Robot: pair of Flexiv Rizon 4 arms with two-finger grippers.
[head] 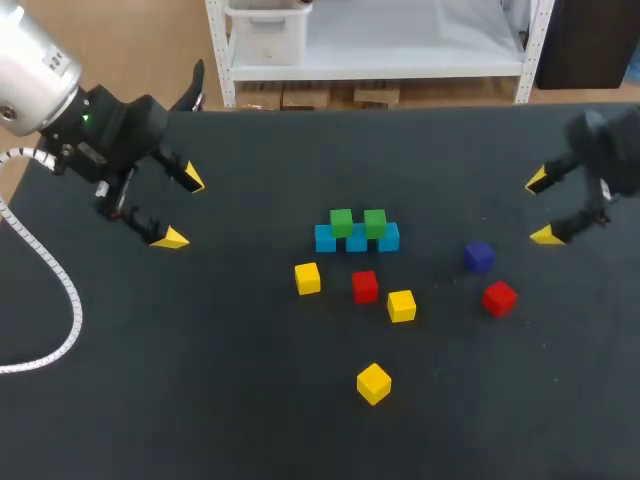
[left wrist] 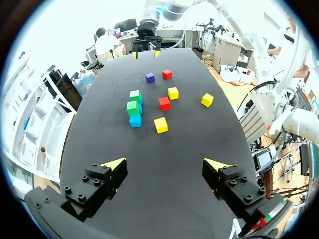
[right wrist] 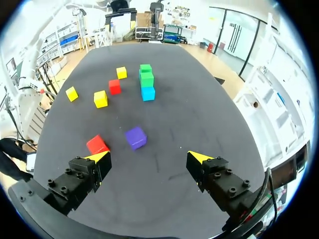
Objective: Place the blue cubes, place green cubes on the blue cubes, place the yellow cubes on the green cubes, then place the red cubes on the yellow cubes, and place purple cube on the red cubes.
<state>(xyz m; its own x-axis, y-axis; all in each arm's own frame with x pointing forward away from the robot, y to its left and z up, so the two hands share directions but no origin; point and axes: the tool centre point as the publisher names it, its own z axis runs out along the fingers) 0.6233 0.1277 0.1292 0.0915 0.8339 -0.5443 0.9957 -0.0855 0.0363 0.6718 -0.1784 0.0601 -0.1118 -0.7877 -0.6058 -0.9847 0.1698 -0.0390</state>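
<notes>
A: Stack, as seen?
B: Blue cubes: three in a touching row, mid-table. Green cubes: two, seated on the blue row, side by side.
A: Loose pieces?
B: All on the black table, nearer than the row. Left yellow cube, then a red cube just to its right, then the middle yellow cube. Nearest yellow cube sits alone, well apart from the rest. Purple cube lies right of the row. The second red cube is just near-right of it, not touching.
A: Grippers?
B: Left gripper: far left, over the table, fingers spread, empty. Right gripper: at the right edge, fingers spread wide, holding nothing. The purple cube is the piece closest to it.
</notes>
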